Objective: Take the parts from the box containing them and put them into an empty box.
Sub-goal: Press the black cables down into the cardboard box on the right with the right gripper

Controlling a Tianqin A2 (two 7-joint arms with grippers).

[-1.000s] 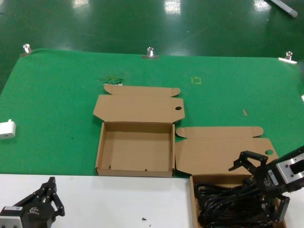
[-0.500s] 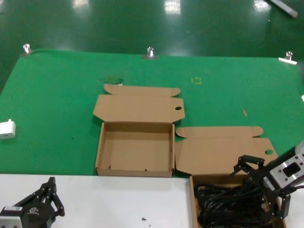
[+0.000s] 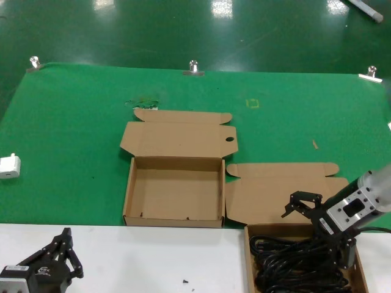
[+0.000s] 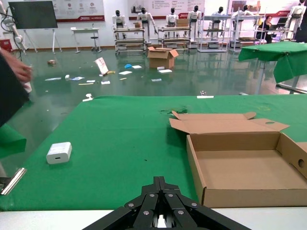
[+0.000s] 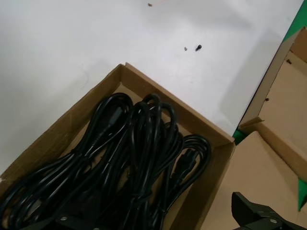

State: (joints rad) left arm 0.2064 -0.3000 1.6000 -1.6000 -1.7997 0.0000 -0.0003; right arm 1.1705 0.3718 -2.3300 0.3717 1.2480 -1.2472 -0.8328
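Right gripper [image 3: 317, 235] hangs over the far edge of the full box [image 3: 247, 256], fingers spread wide, holding nothing. The cords [image 3: 293, 265] lie coiled in that box, directly beneath and just nearer the robot than the gripper. Empty box [image 3: 174, 190] sits on the green desk [image 3: 73, 134] to the gripper's left, lid flap folded back. Left gripper [image 3: 64, 253] is parked low over the white desk edge, fingers closed together, holding nothing.

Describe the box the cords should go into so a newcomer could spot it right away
On the desk lie two shallow brown cartons. The empty box is the one farther from the right gripper. Unlike its neighbour, full of black cords, it holds nothing.
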